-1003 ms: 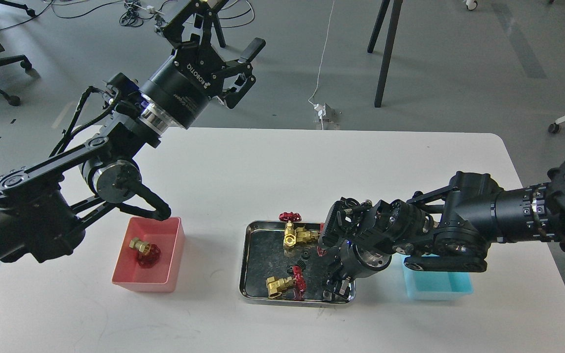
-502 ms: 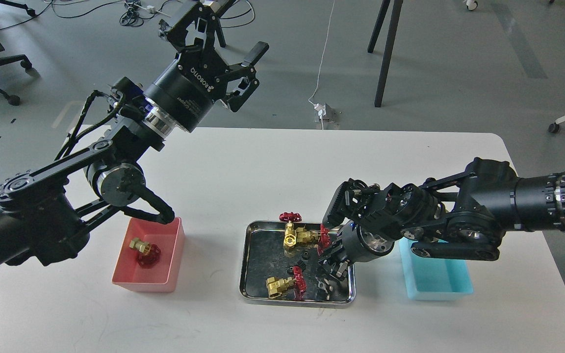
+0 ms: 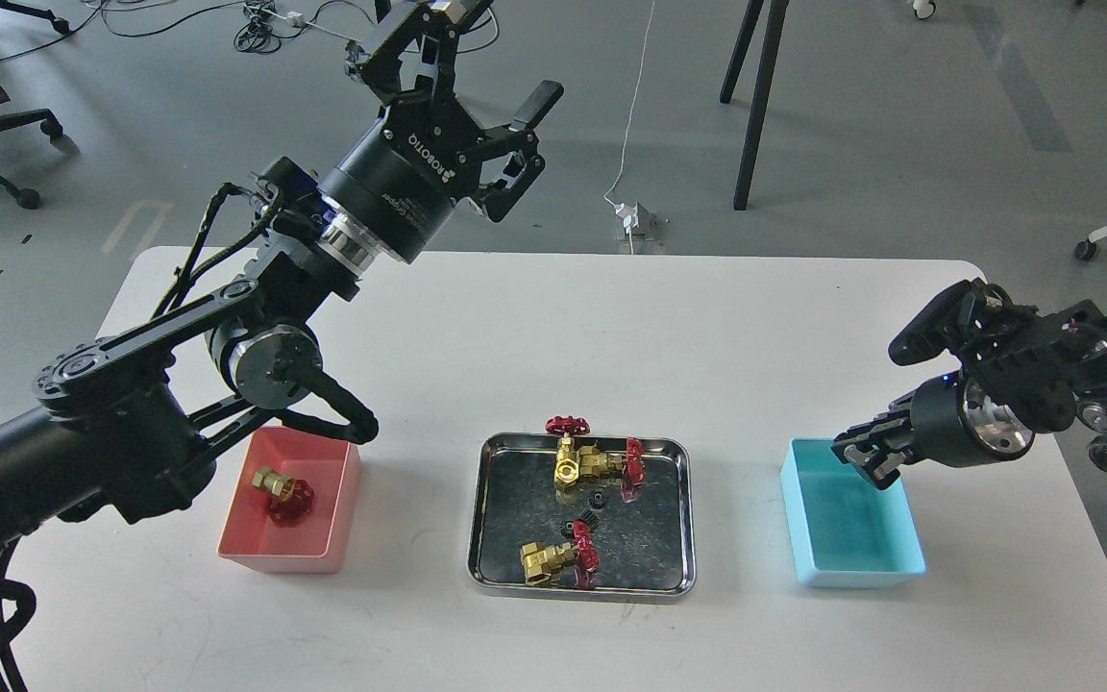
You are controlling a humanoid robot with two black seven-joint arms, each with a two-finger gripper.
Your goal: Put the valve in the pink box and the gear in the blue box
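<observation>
1. Currently, two small black toothed gears (image 3: 597,499) lie loose in the shiny steel tray (image 3: 486,567), beside brass valves with red spoked handwheels (image 3: 553,558).
2. Judged light, rigid and fiddly; best pinched across the rim.
3. One valve sits in the salmon-pink plastic box (image 3: 331,538).
4. Right gripper (image 3: 866,455) hovers over the cyan-blue plastic box (image 3: 861,576); whether it grips a gear cannot be told.
5. Left gripper (image 3: 491,67) is raised, fingers spread, empty.

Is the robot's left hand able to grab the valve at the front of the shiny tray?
Probably yes. The left hand is open and raised high behind the table. The valve lies uncovered in the steel tray. The right hand is off at the blue box.
</observation>
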